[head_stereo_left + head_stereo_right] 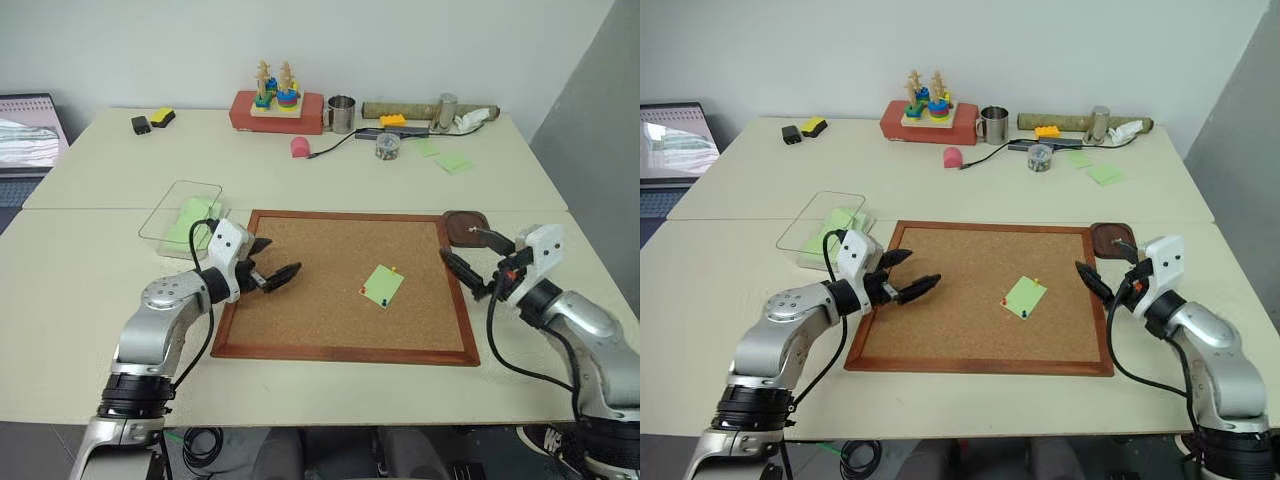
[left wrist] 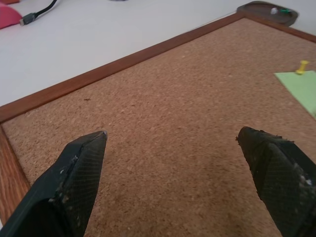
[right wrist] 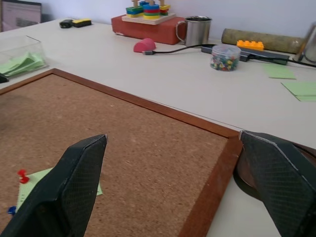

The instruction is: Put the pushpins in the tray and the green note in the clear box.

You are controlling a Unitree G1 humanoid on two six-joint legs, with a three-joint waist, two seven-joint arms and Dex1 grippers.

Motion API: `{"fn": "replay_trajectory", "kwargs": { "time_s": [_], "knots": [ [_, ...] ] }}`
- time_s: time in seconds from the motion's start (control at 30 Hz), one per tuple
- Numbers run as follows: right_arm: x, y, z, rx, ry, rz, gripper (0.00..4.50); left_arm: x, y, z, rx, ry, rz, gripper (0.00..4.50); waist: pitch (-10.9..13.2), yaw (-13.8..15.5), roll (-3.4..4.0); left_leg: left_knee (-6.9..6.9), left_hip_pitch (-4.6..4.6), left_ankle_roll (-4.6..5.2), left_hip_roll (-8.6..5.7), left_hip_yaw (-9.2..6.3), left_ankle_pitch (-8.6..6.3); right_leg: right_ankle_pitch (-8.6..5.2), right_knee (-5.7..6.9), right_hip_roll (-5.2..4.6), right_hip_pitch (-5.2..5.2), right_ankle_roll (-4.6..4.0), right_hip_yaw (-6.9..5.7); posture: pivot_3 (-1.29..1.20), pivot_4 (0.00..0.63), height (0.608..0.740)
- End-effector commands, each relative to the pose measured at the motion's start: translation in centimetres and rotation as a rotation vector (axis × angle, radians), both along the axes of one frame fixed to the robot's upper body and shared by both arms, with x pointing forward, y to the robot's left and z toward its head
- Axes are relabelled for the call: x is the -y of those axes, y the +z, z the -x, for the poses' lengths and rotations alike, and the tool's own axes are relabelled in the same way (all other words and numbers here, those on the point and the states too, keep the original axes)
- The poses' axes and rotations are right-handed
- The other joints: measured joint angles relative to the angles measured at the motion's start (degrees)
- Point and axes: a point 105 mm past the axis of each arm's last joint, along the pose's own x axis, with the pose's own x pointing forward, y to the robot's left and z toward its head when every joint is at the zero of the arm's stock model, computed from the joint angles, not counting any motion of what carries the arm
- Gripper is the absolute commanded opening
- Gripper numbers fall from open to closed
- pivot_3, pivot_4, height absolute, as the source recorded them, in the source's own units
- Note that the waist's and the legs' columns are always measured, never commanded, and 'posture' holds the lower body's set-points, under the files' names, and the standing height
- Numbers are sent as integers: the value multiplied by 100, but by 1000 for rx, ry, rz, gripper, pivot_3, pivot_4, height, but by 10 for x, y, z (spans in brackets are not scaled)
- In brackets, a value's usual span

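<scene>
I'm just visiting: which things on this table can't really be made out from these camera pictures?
- Green note: the right tool's finger covers part of it in the right wrist view; the picture edge cuts it in the left wrist view.
- Dark pushpin: too small in the head views to tell its exact colour.
- Tray: the right wrist view has a finger across it, hiding its contents.
- Clear box: cut by the edge in the right wrist view.

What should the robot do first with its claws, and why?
Probably move the right claw over to the yellow pin and pull it out. The green note is still pinned to the corkboard by three pins, both claws are open and empty, and the right one is nearer, with the tray close behind it.
</scene>
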Motion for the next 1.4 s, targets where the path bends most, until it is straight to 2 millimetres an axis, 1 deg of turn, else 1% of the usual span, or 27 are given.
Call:
{"fn": "replay_trajectory", "kwargs": {
  "time_s": [0.03, 0.17, 0.23, 0.3, 0.33, 0.5, 0.67, 0.83, 1.0, 1.03, 1.23, 1.4],
  "knots": [
    [-9, 7, 4, 0, 55, -2, 4500, 0, 20, -2, 55, -17, 10, 4488, 0, 9, 0, 1, 0, 0, 0, 0, 0, 0, 1, 0, 0, 1, 1, 0, 150, 740],
    [-14, 1, 4, -11, 65, 18, 4500, 2, 21, 0, 52, -27, 14, 4488, 0, 20, 0, 0, 0, 0, 0, 2, 0, -1, 0, 0, -1, 2, 3, 0, 150, 740],
    [-15, -5, 2, -16, 58, 43, 4500, 8, 21, 5, 34, -55, 47, 4488, 0, 21, 0, -2, -2, 0, 0, 2, 0, -1, -1, 0, -3, 2, 4, 0, 150, 740],
    [-17, -9, 1, -24, 71, 47, 4500, 16, 22, 13, 16, -97, 86, 4144, 0, 21, 0, -2, -3, 0, 0, 1, 0, -1, -2, 0, -4, 2, 3, 0, 150, 740],
    [-19, -10, 1, -26, 78, 44, 4500, 19, 22, 17, 7, -119, 100, 4103, 0, 23, 0, -2, -3, 0, 0, 2, 0, -1, -2, 0, -4, 2, 4, 0, 150, 740],
    [-31, -10, -1, -27, 121, 40, 4500, 32, 22, 27, -7, -171, 105, 3033, 0, 27, 0, -1, -2, 0, 0, 1, 0, -1, 0, 0, -4, 2, 3, 0, 150, 740],
    [-47, -12, -3, -33, 164, 37, 4500, 42, 14, 35, -17, -216, 72, 2037, 0, 17, 0, -1, 0, 0, 1, 2, 0, -1, 0, 1, -3, 2, 6, 0, 150, 740],
    [-58, -20, -12, -41, 166, 55, 4500, 48, 5, 38, -35, -225, 67, 1017, 0, 29, 0, 0, -3, 0, 0, 1, 0, -1, -1, 0, -3, 2, 4, 0, 150, 740],
    [-65, -27, -18, -46, 162, 66, 4500, 52, -3, 40, -54, -241, 39, 120, 0, 29, 0, 0, -1, 0, 0, 2, 0, -1, 0, 0, -3, 2, 5, 0, 150, 740],
    [-66, -28, -19, -45, 161, 67, 4500, 53, -5, 41, -59, -246, 35, 33, 0, 29, 0, 0, -2, 0, 0, 2, 0, -1, -2, 0, -3, 1, 4, 0, 150, 740],
    [-73, -31, -23, -44, 154, 75, 4500, 57, -23, 48, -106, -275, -6, 33, 0, 28, 0, 0, -1, 0, 0, 2, 0, -1, 0, 1, -4, 1, 5, 0, 150, 740],
    [-77, -33, -24, -47, 147, 75, 4500, 56, -39, 43, -156, -239, -63, 33, 0, 29, 0, -1, -2, 0, 0, 2, 0, -1, -1, 1, -4, 1, 4, 0, 150, 740]
  ]
}}
